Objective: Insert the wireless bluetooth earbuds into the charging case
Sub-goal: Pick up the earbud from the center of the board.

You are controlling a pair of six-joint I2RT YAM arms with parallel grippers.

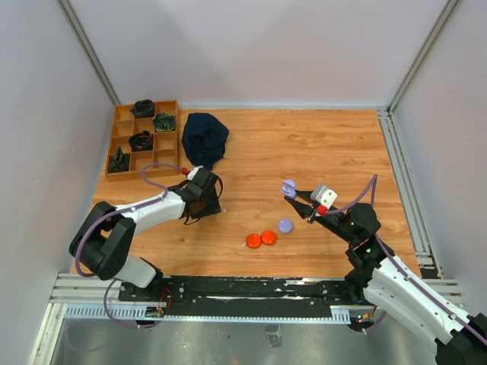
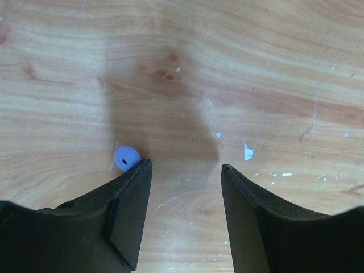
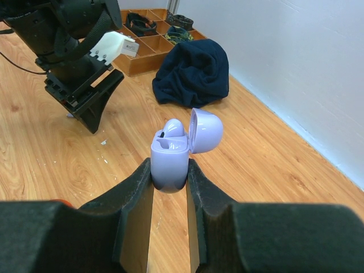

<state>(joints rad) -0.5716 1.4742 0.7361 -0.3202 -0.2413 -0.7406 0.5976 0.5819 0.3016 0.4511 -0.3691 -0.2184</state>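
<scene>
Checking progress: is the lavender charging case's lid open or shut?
Open: the lid is hinged back from the charging case, an earbud showing inside.

Bare wood is showing between the parted jaws of the left gripper [image 2: 186, 170]. A lavender earbud [image 2: 126, 157] is sitting outside them, against one fingertip. A dark cloth [image 1: 205, 138] is lying near, on the far side. Three discs [image 1: 268, 237] are lying between the arms. The table [image 1: 327, 144] is showing bare wood at far right.
</scene>
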